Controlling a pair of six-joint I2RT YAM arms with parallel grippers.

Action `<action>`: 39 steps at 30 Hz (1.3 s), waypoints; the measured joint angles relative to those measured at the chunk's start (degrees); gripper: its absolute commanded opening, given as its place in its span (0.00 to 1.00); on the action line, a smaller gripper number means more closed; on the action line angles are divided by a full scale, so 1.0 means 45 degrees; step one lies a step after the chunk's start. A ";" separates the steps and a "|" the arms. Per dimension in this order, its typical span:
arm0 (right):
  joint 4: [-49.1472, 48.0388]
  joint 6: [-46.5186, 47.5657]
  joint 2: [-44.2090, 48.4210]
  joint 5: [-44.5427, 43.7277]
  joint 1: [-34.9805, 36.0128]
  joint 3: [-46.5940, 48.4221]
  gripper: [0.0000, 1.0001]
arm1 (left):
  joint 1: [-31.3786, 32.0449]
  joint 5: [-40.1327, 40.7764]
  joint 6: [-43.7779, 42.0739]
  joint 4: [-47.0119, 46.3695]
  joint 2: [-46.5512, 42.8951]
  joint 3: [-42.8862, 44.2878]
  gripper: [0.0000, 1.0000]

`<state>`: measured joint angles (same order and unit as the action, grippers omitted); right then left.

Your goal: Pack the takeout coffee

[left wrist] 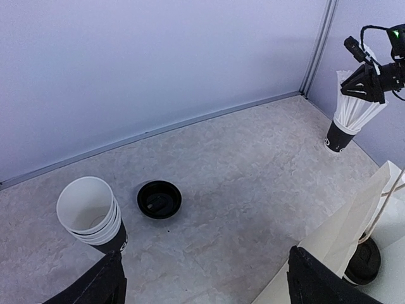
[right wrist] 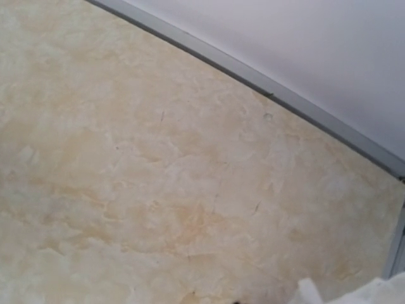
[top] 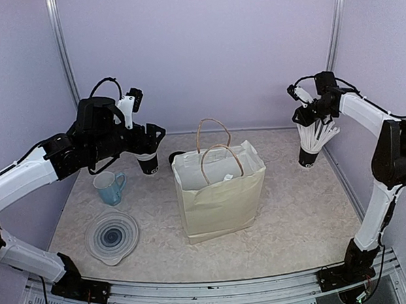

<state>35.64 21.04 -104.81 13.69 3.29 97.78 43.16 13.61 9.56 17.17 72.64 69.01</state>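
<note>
the left gripper (left wrist: 205, 258) is hanging wide open and empty over the table (left wrist: 240, 164), near the cup stack (left wrist: 92, 212). a loose lid (left wrist: 159, 199) is lying just beside that stack, and a second lid (left wrist: 364, 259) is showing inside the bag (left wrist: 329, 244). the right gripper (top: 311, 118) is sitting atop the straws (left wrist: 351, 107); i cannot tell whether it is gripping them.

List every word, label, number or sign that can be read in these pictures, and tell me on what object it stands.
Nothing can be read with certainty.
Cup of straws: small white lettering near the base, too small to read.
Loose black lid: raised marks on top, not readable.
Paper bag, blue mug, stack of cups: no text shows.
</note>
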 measured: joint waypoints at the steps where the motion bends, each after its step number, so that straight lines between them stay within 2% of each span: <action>1: -0.0029 -0.0019 -0.0068 -0.0049 0.0000 0.0034 0.20 | 0.0000 -0.0024 0.0019 -0.0010 -0.0015 0.0000 0.86; 3: -0.0039 -0.0053 -0.0117 -0.0175 0.0000 0.0034 0.20 | 0.0000 -0.0058 0.0058 -0.0010 -0.0015 0.0000 0.86; 8: -0.0126 -0.0155 -0.0121 -0.0316 -0.0010 0.0034 0.00 | 0.0000 -0.0204 0.0107 -0.0019 -0.0015 0.0000 0.85; 17: 0.0160 -0.0287 0.0476 0.0359 -0.0005 0.0034 0.00 | 0.0000 -0.0301 0.0112 -0.0053 -0.0015 0.0000 0.85; 30: 0.0835 -0.0398 0.4682 0.1375 0.0078 0.1015 0.00 | 0.0000 -0.0389 0.0102 -0.0209 0.0058 0.0029 0.84; 34: 0.1093 -0.0335 0.5246 0.3424 0.0078 0.1209 0.00 | 0.0000 -0.0525 0.0107 -0.0219 0.0219 0.0131 0.84; 39: 0.1321 -0.0350 0.5901 0.7689 0.0078 0.1219 0.00 | 0.0000 -0.0583 0.0107 -0.0214 0.0223 0.0199 0.84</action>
<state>41.58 19.46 -78.26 48.29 3.64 103.26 43.16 10.98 10.04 16.21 73.65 69.91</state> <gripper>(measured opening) 0.006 0.838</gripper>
